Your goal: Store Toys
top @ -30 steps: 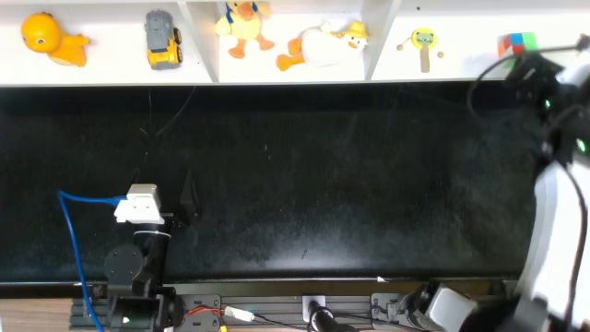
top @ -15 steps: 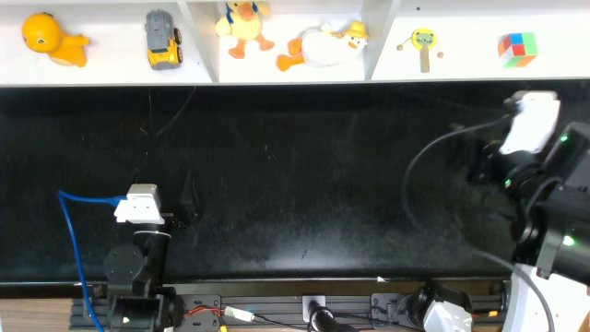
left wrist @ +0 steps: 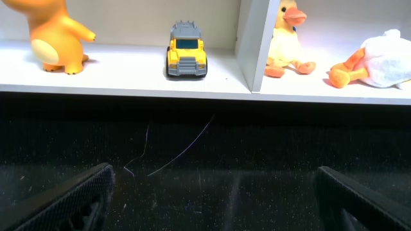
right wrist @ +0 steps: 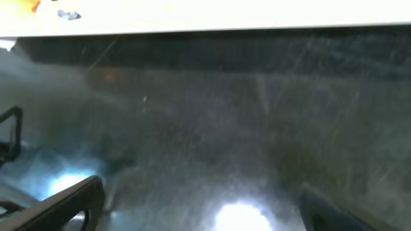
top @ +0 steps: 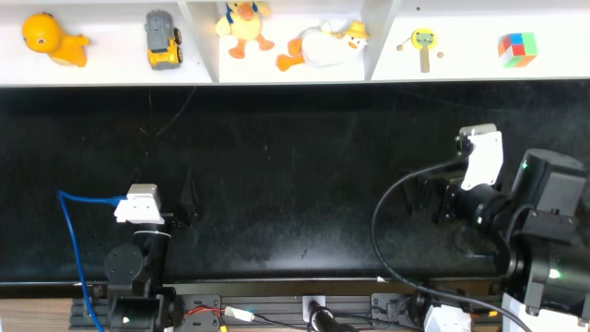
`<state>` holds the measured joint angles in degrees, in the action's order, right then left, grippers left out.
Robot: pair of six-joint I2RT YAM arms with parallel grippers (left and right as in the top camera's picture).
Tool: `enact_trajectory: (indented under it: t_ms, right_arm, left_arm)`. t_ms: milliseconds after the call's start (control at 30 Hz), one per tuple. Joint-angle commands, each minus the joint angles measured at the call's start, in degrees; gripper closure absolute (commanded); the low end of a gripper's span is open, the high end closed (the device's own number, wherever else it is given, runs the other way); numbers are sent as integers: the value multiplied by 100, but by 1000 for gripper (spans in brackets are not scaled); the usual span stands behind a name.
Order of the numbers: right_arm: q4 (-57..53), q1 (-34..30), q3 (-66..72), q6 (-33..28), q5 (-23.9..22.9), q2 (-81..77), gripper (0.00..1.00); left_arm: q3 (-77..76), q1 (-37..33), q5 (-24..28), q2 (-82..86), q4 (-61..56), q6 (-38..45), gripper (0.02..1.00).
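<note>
Right gripper (right wrist: 202,199) pulled back from shelf (top: 295,78) right end to table (top: 295,166) right side. Colour cube (top: 516,48) sits in rightmost compartment.

Left gripper (left wrist: 215,189): table's left side, fingers spread, empty.

Shelf, table's far edge: orange dinosaur (top: 51,37), truck (top: 162,41), yellow duck (top: 244,26), white duck (top: 323,48), rattle (top: 424,44), cube.

Right gripper: spread, empty.

Risk, we judge: white duck lies near shelf lip, so a passing arm could knock it off.
</note>
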<state>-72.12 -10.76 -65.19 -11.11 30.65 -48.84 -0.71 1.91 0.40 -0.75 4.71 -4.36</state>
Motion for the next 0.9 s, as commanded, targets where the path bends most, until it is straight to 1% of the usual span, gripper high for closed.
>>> enact_trajectory:
  t_ms: [33, 167, 600, 667, 733, 833, 900]
  right_arm:
    - [-44, 35, -22, 146, -66, 48, 5]
    - [-42, 35, -22, 146, -264, 48, 5]
    - [-44, 90, -11, 144, -271, 76, 5]
    - [127, 177, 0, -96, -662, 131, 7]
    - [544, 420, 120, -140, -1008, 227, 5]
    - [1882, 1119, 780, -129, -1670, 588, 5]
    - [2927, 1550, 1436, -85, -2006, 927, 5]
  left_arm:
    - [26, 46, 33, 59, -2, -44, 20]
    - [26, 46, 33, 59, -2, -44, 20]
    - [26, 46, 33, 59, -2, -44, 20]
    - [26, 46, 33, 59, -2, -44, 20]
    - [26, 46, 33, 59, -2, -44, 20]
    - [26, 46, 33, 59, 0, -44, 20]
    - [26, 46, 33, 59, -2, -44, 20]
